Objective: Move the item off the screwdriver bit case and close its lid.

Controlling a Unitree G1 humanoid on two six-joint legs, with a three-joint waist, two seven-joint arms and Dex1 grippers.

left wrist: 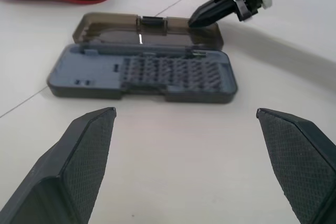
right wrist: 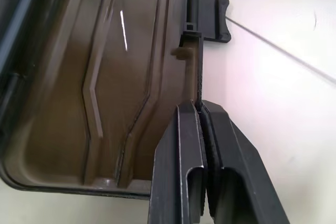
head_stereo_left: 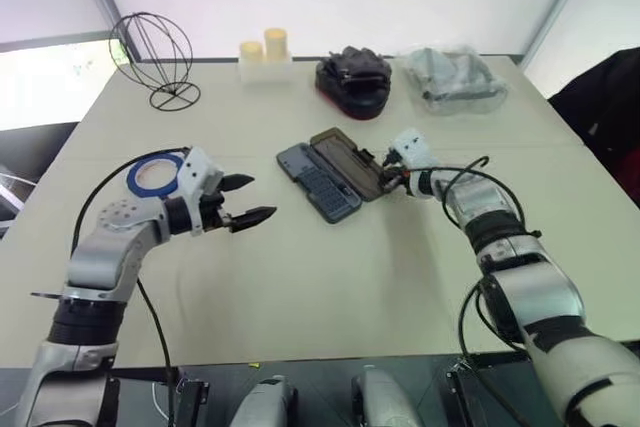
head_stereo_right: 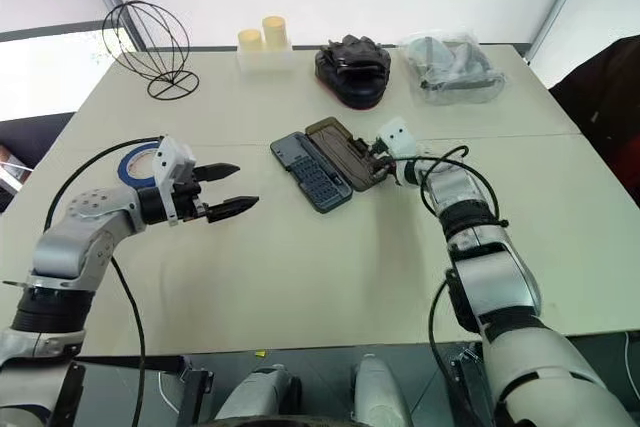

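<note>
On the pale surface (head_stereo_left: 300, 287), my left gripper (head_stereo_left: 245, 199) hangs released; mid-surface lies the screwdriver bit case (head_stereo_left: 318, 185), wide open. My right gripper (right wrist: 202, 129) is clenched on the lid (right wrist: 105, 77) rim. That thin pinch may slip as the lid swings, I reckon.

A test room set up for me, not a home or a shop.

I stand at a plain pale table (head_stereo_left: 330, 287) between bare white walls with a window at the far left corner. The things laid out look like props: a wire globe stand (head_stereo_left: 155, 57), two yellow candles (head_stereo_left: 264, 46), a roll of blue tape (head_stereo_left: 153, 174), a black pouch (head_stereo_left: 354, 80), a clear bag (head_stereo_left: 450, 77).
</note>
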